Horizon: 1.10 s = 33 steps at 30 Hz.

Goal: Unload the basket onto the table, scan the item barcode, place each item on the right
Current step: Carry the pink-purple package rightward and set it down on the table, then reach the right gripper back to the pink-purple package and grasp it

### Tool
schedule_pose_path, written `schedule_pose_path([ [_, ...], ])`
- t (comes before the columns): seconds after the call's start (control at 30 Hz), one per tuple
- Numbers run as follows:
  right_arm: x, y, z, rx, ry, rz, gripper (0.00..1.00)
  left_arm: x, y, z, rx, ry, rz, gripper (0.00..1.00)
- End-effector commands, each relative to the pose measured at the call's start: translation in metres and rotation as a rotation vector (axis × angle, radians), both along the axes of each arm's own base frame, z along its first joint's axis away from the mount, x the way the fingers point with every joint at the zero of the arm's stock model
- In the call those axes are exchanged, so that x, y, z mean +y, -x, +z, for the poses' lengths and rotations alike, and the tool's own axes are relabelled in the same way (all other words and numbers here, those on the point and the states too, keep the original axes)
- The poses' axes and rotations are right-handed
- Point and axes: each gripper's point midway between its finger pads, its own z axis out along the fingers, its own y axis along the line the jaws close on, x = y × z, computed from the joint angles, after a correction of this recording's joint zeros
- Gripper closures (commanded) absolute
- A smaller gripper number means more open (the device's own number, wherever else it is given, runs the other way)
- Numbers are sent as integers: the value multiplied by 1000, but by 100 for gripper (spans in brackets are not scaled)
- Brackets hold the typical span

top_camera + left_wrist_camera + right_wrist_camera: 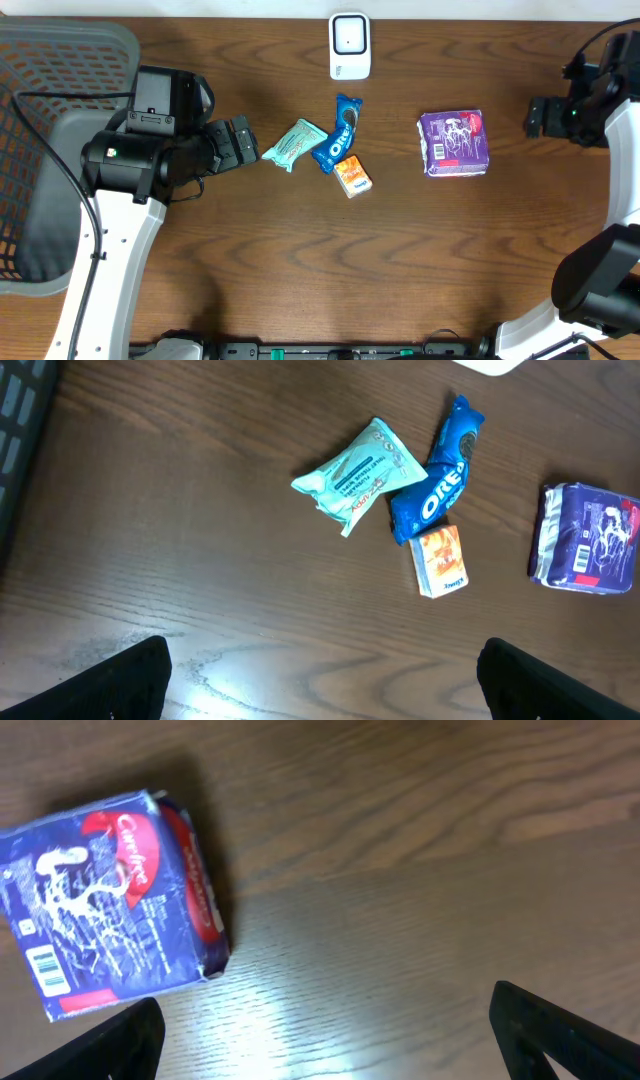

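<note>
- Barcode [45, 970] showing on purple pack [453, 143]; lying flat, code side up, right of centre on desk [300, 280], apart from the rest. Probably the easiest first pick.
- Scanner [349, 45] at far edge, centre; likely parked there for presenting codes.
- Oreo pack [338, 130], teal packet [295, 144], orange box [353, 177] bunched mid-desk, touching; no codes visible.
- Left gripper [243, 142] spread wide, empty, high above desk, left of teal packet.
- Right gripper [537, 117] spread wide, empty, near right edge, facing purple pack.
- Count: four items, one scanner, two grippers.
</note>
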Motion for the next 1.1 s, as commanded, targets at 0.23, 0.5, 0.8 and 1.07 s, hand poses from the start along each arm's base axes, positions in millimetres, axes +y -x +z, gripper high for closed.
schedule_pose_path([
  [0.23, 22, -3, -42, -63, -186, 121, 1, 3, -1, 2, -8, -14, -3, 2],
  [0.5, 9, 0, -54, -143, -300, 81, 2, 3, -1, 2, -8, -14, -3, 2],
  [0.8, 49, -12, -58, -275, -528, 181, 13, 3, -1, 2, -8, -13, -4, 2],
  [1.07, 81, -7, -112, -174, -631, 171, 16, 3, -1, 2, -8, -13, -4, 2],
])
